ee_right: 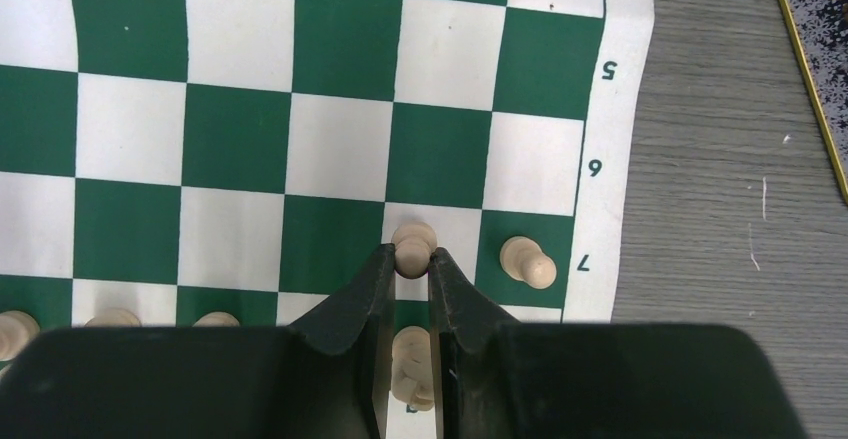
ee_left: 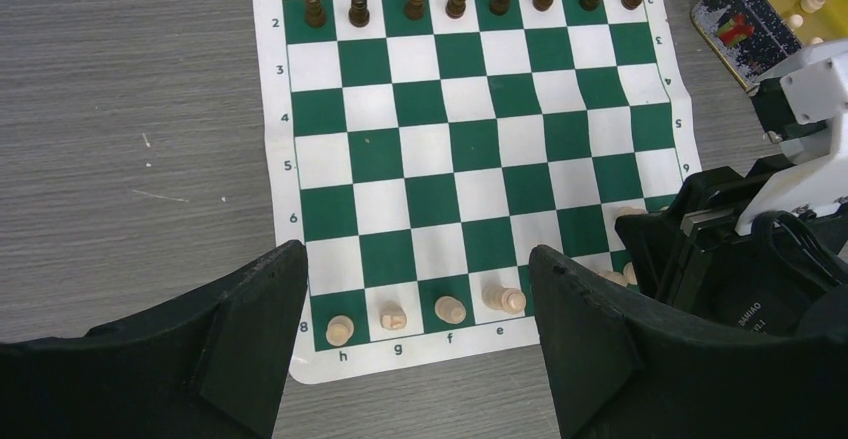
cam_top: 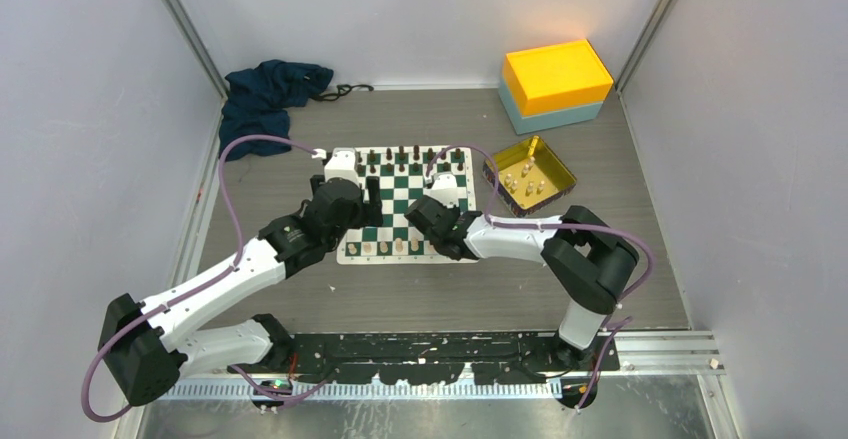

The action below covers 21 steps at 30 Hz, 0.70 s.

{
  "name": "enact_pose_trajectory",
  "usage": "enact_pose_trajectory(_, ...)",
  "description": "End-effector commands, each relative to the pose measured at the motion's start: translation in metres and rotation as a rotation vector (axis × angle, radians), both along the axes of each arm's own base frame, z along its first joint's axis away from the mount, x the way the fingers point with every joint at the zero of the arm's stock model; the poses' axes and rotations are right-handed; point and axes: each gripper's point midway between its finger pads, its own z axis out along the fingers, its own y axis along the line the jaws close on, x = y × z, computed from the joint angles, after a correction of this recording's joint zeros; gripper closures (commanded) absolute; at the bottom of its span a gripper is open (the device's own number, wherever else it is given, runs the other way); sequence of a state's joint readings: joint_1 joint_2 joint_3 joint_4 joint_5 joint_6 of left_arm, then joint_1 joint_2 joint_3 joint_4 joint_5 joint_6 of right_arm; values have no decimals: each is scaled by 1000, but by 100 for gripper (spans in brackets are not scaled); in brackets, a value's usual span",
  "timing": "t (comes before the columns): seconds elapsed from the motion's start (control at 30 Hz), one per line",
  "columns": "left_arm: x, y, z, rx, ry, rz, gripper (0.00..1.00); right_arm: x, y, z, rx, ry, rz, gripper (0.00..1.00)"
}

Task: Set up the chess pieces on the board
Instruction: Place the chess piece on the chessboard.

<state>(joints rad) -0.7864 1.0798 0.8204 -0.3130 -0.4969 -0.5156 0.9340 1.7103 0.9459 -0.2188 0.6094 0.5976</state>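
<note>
Where the right gripper [ee_right: 412, 259] is: low over the near-right corner of the board [ee_right: 240, 89], its jaws narrow and pinched on the head of a cream pawn [ee_right: 412, 244].
Board: flat on the table [cam_top: 450, 289] in front of both arms, its near edge towards their bases.
Near row: cream back-row pieces [ee_left: 449, 309] stand along the board's near edge, one to a square from the near-left corner inward. The right arm hides part of this row, so we cannot count them all.
Held pawn: over the white square of the second row, one square in from the board's right edge. We cannot tell whether its base touches the square.
Neighbour pawn [ee_right: 526, 262]: upright on the green square at the right edge, just beside the held one and clear of the gripper.
Step in hand: we judge that we are filling the cream pawn row from the right edge leftward, and that this is its second pawn.
Left gripper [ee_left: 415, 269]: hovers above the middle of the board's left edge, jaws wide, holding nothing.
Rest of the second row: bare towards the left edge.
Black pieces [ee_left: 415, 1]: two full-looking rows along the board's far edge.
Gold tray [cam_top: 556, 167]: on the table off the board's far-right corner, with loose cream pieces [cam_top: 527, 181] inside.
Next move: we think it calls for seating the pawn centred on its square and opening only a little, so the neighbour pawn is not knocked. Then we lift straight up and reach for the tray.
</note>
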Motion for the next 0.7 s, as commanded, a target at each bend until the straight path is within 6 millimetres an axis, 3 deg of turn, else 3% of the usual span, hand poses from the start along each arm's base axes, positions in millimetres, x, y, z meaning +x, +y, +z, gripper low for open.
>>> enact_pose_trajectory(0.0,3,0,14,-23,-47,9,18,16,17,20,77,-72,-40,99)
enact_pose_trajectory(0.67,3,0,13,-19,-44,7,18,15,10,18,66,-64,-88,99)
